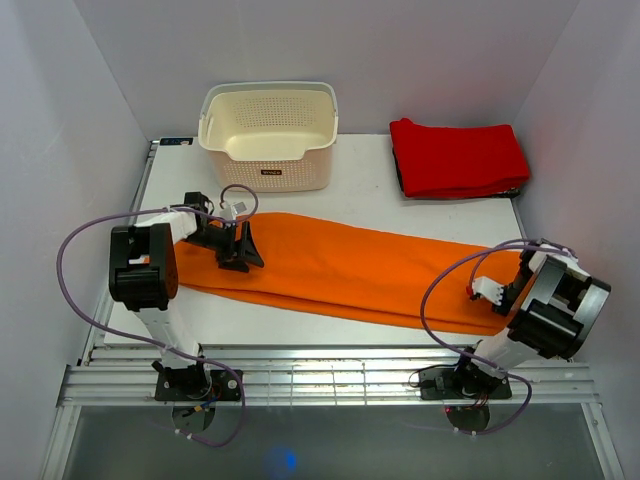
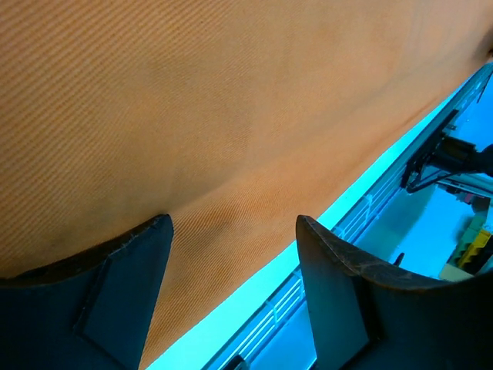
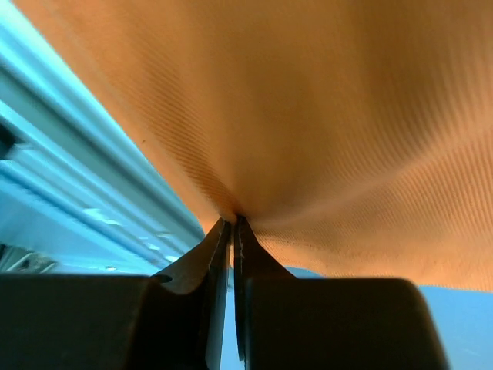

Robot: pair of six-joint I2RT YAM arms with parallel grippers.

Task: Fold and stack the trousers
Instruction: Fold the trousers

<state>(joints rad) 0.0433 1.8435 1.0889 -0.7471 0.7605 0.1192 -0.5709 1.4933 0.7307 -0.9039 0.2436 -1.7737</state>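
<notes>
The bright orange trousers (image 1: 350, 268) lie flat in a long band across the table, from the left side to the right front corner. My left gripper (image 1: 243, 256) hovers over their left end, close to the cloth. In the left wrist view the left gripper (image 2: 231, 225) stands open, with orange cloth and its near edge showing between the fingertips (image 2: 158, 235). At the right end of the trousers (image 3: 331, 116), my right gripper (image 3: 233, 220) is shut on a pinch of cloth at the edge, and the fabric puckers toward the jaws.
A cream perforated basket (image 1: 268, 135) stands at the back centre-left. A folded red cloth (image 1: 458, 158) lies at the back right. White walls close in on three sides. Metal rails (image 1: 330, 375) run along the table's near edge by the arm bases.
</notes>
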